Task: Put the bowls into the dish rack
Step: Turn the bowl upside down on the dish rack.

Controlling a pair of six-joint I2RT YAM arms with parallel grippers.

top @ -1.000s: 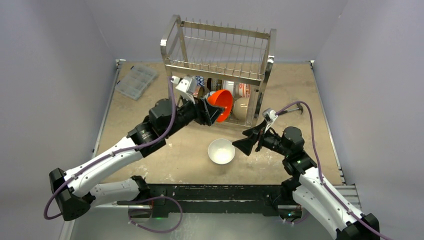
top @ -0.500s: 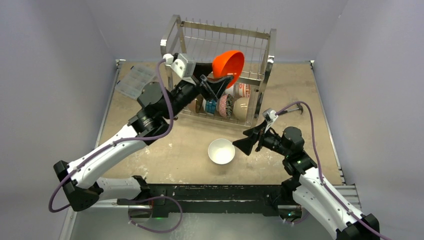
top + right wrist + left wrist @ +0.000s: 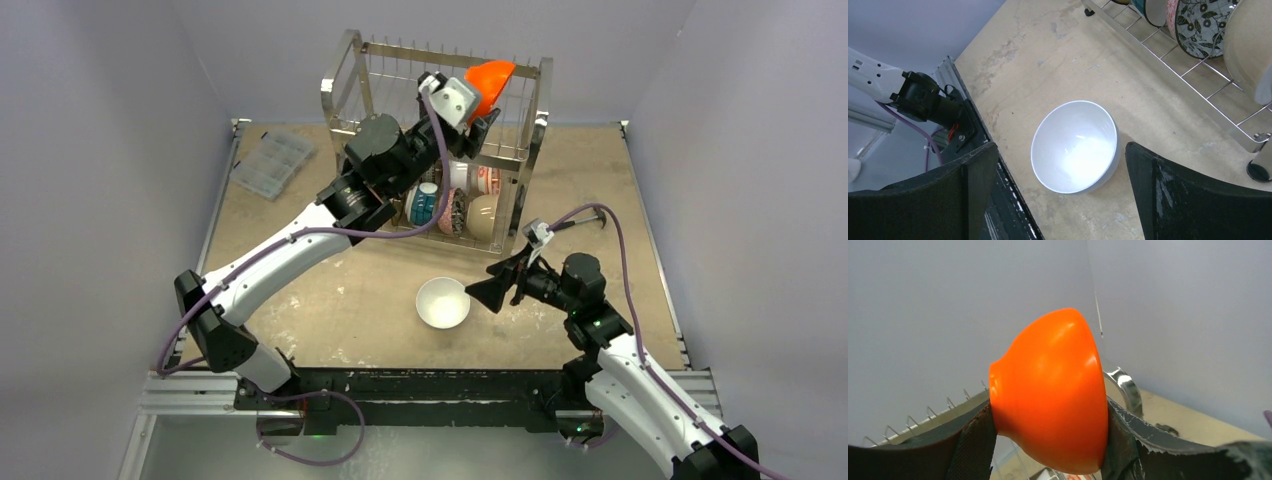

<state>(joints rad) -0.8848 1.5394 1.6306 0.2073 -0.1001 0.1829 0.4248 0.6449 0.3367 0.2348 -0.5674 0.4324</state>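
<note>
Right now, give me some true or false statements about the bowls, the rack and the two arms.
1. The left jaws grip an orange bowl up by the rack's top tier. True.
2. The white bowl sits inside the rack. False: it sits on the table in front of the rack.
3. The right jaws are shut on the white bowl. False: they are open and hold nothing.
4. Several bowls stand in the rack's lower tier. True.
5. The clear plastic box lies right of the rack. False: the box lies to its left.
</note>
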